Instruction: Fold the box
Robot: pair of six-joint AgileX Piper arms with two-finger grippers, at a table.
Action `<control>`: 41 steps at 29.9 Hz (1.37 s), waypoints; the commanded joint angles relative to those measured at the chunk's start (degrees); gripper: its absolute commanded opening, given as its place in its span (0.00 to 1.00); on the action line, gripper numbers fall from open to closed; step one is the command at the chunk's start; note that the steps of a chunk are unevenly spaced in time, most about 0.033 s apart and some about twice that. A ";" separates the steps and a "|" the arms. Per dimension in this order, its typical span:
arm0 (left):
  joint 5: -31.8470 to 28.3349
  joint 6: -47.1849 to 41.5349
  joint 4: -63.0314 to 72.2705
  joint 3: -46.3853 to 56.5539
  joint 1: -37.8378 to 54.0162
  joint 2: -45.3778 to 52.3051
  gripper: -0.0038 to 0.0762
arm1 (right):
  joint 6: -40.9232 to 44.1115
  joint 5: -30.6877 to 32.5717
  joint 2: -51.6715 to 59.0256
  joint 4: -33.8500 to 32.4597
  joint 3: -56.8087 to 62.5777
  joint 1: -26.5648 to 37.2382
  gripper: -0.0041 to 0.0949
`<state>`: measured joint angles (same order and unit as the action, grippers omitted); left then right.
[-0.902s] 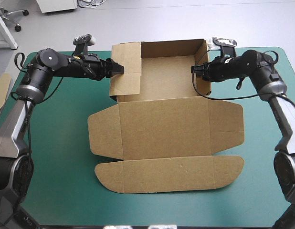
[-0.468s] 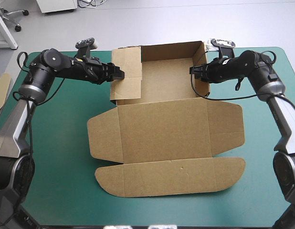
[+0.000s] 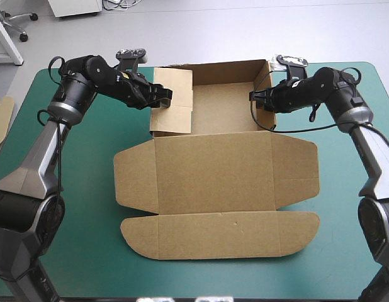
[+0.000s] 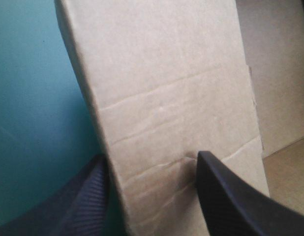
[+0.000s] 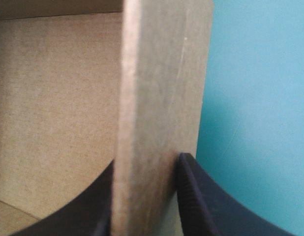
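From above: a brown box (image 3: 213,170) lies at the middle of the table's teal-green cover (image 3: 75,207), partly assembled. Its tray sits toward the far edge with the back wall and both side walls raised. The lid (image 3: 213,236) lies flat toward the near edge, side flaps spread and its rounded front flap nearest the camera. The left gripper (image 3: 163,99) reaches in from the side and meets the tray's left wall (image 3: 172,100), which leans inward over the tray floor. The right gripper (image 3: 254,97) meets the right wall (image 3: 265,94), which stands upright. A piece of spare board (image 3: 2,116) shows at the table's left edge, well apart from the box.

Left wrist: the left gripper (image 4: 151,157) has the tilted left wall (image 4: 162,73) between its black fingers (image 4: 230,196). One finger lies on the cover side and the other rests on the wall's inner face, closing on the panel. The cover (image 4: 34,98) shows beside the wall, and the tray's interior lies beyond it.

Right wrist: the right gripper (image 5: 148,162) is pressed together on the right wall (image 5: 157,73), seen edge-on and upright, with one finger touching each face. The inside of the tray (image 5: 53,98) is on one side of the wall and the bare cover (image 5: 260,98) on the other.
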<state>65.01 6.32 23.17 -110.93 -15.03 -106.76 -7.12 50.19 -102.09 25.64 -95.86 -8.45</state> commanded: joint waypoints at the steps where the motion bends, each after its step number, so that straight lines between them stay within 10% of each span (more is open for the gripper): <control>1: 1.48 -2.47 -1.17 -5.61 -1.17 0.21 0.52 | 0.54 -2.11 3.09 3.58 -1.63 -0.02 0.03; 33: 8.89 -7.15 -13.78 -15.38 -4.85 -11.01 0.33 | 2.55 -1.28 0.89 4.14 -1.63 -1.18 0.03; 41: 8.68 -7.06 -18.36 -14.99 -5.27 -11.40 0.03 | 4.19 -0.45 0.89 4.12 -1.72 -1.18 0.03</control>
<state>71.38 -1.17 4.80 -124.67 -19.75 -121.57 -3.44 51.56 -104.48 25.30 -95.74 -9.54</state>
